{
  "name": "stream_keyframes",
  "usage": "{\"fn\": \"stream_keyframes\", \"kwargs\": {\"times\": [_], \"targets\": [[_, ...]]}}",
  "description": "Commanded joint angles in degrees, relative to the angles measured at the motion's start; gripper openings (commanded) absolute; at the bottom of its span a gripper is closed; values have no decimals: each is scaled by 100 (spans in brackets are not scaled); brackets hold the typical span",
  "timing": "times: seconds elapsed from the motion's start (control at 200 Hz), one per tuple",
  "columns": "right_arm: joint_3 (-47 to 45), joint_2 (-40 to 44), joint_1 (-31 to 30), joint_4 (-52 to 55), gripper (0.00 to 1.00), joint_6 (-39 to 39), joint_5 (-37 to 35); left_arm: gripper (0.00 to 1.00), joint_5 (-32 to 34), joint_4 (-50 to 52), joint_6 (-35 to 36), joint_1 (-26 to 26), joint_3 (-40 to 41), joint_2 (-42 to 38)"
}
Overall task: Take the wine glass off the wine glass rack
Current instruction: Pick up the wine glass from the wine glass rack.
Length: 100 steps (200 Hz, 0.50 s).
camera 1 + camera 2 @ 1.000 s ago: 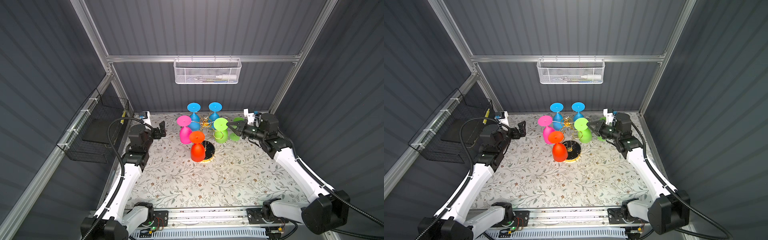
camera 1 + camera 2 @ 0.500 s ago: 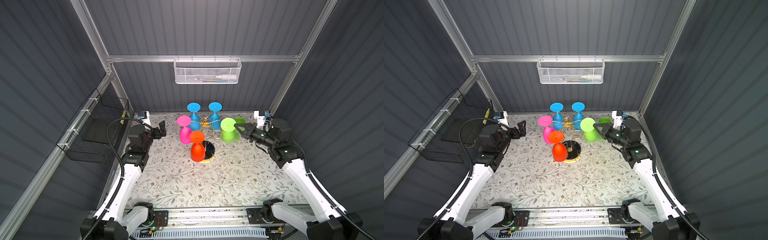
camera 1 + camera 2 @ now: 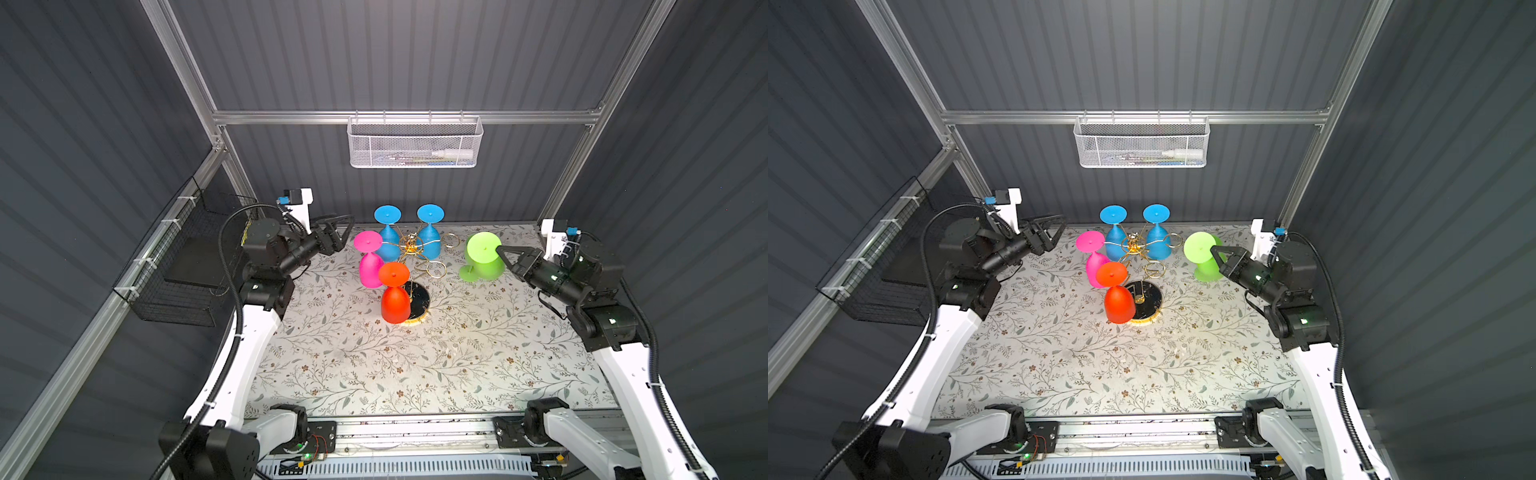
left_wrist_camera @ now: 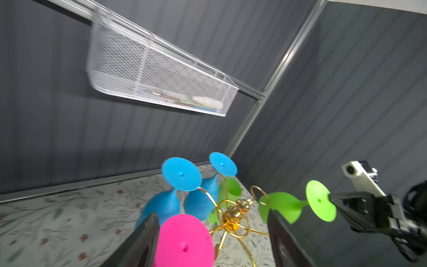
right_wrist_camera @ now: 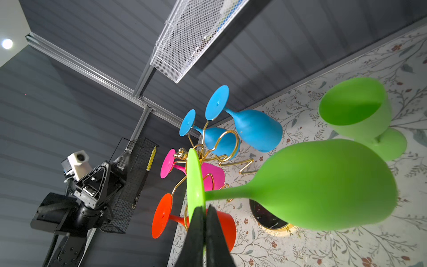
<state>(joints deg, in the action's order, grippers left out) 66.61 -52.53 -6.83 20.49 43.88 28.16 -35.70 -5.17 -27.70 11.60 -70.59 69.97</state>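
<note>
- Nearest the front, the floral-patterned counter (image 3: 415, 365) lies bare; behind it a red-orange plastic wine glass (image 3: 395, 305) hangs bowl-down beside the round black gold-rimmed base (image 3: 419, 296) of the gold wire wine glass rack (image 3: 411, 248)
- My right pincer (image 3: 500, 250) is closed thin on the foot disc of a lime-green plastic wine glass (image 5: 323, 185), held foot-up; in both top views it sits clear of the ring-ended arms, so I judge the lift-off done; setting it down remains
- A second lime-green wine glass (image 5: 355, 108) stands upright on the counter just beyond
- My left pincer (image 3: 347, 230) stands wide, empty, near a pink plastic wine glass (image 3: 370, 266) on the rack
- Farthest back, two blue plastic wine glasses (image 3: 388, 245) hang untouched
</note>
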Motion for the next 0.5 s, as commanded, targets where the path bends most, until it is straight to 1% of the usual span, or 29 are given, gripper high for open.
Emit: {"fn": "stream_keyframes", "kwargs": {"times": [0.0, 0.05, 0.1, 0.17, 0.19, 0.315, 0.495], "targets": [[427, 21, 15, 411, 0, -644, -34, 74, -904, 201, 12, 717, -445, 294], [536, -30, 8, 427, 0, -697, 97, 74, -927, 333, 126, 1018, -684, 484], [648, -70, 6, 424, 0, -776, 206, 73, -1002, 361, 80, 1181, -906, 692], [775, -97, -11, 407, 0, -851, 296, 72, -1082, 198, -106, 1332, -991, 932], [804, -94, -20, 396, 0, -874, 339, 71, -1102, 129, -139, 1376, -1194, 985], [1019, -168, -50, 373, 0, -954, 672, 71, -1123, -29, -182, 1670, -1410, 1296], [1259, -256, -247, 379, 0, -1144, 802, 70, -1306, -423, -465, 1979, -1651, 1698]]}}
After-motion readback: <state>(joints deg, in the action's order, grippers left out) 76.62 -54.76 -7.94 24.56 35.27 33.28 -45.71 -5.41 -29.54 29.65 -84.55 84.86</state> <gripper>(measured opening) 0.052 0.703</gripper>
